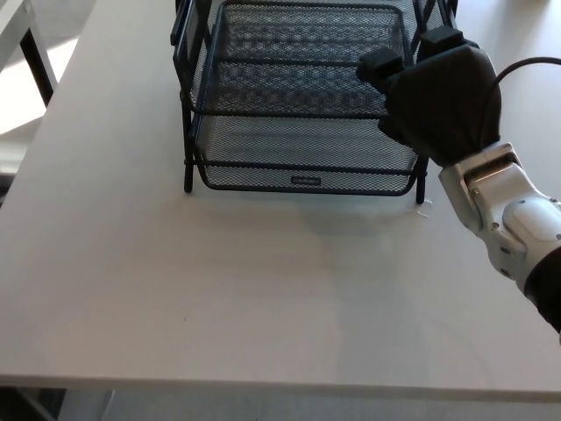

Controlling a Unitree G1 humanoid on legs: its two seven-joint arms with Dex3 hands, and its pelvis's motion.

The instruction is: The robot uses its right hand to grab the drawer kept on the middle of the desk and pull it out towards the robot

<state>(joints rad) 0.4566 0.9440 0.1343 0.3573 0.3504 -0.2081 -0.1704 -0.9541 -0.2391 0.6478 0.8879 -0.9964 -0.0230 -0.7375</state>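
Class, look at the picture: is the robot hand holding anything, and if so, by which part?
It cannot be told: the right robot hand lies against the right side of the black wire-mesh drawer tray, its back hiding any grip.

This looks like an office or a plain test room fitted out with office furniture. A broad, pale surface fills most of the view, smooth and bare like a desk top, with its near edge running along the bottom. On its far side stands a black wire-mesh tray rack of the stacked kind used for papers, with a small label plate on the front of its lowest drawer. At the far left, the corner of a second white table with a dark leg shows over a light floor, where a bright patch of light falls.
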